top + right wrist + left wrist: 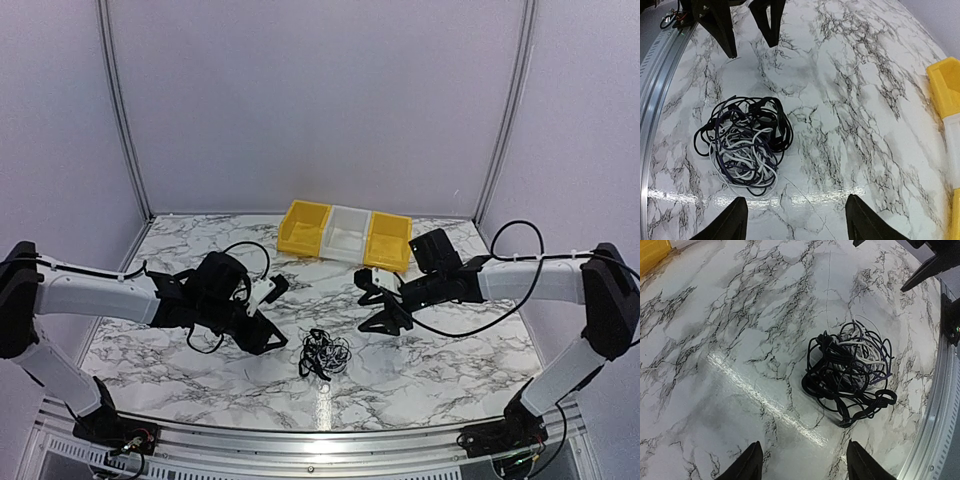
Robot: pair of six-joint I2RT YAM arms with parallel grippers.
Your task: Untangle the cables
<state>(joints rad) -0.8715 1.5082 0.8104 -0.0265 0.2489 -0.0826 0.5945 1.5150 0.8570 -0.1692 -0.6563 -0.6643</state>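
Observation:
The cables (pixel 324 354) lie in one loose knot on the marble table, between the two arms and near the front edge. The knot is mostly black with whitish and purplish strands; it shows in the left wrist view (pixel 850 372) and the right wrist view (pixel 744 145). My left gripper (pixel 268 338) is open and empty, to the left of the knot and apart from it; its fingertips (pixel 752 462) are spread wide. My right gripper (pixel 384 318) is open and empty, to the right of the knot; its fingertips (pixel 735 220) are spread wide.
Three bins stand in a row at the back: yellow (pixel 304 228), white (pixel 346 233), yellow (pixel 388 240). The metal rail of the table's front edge (pixel 320 438) runs close to the knot and shows in the wrist views (pixel 935 430) (pixel 655 85).

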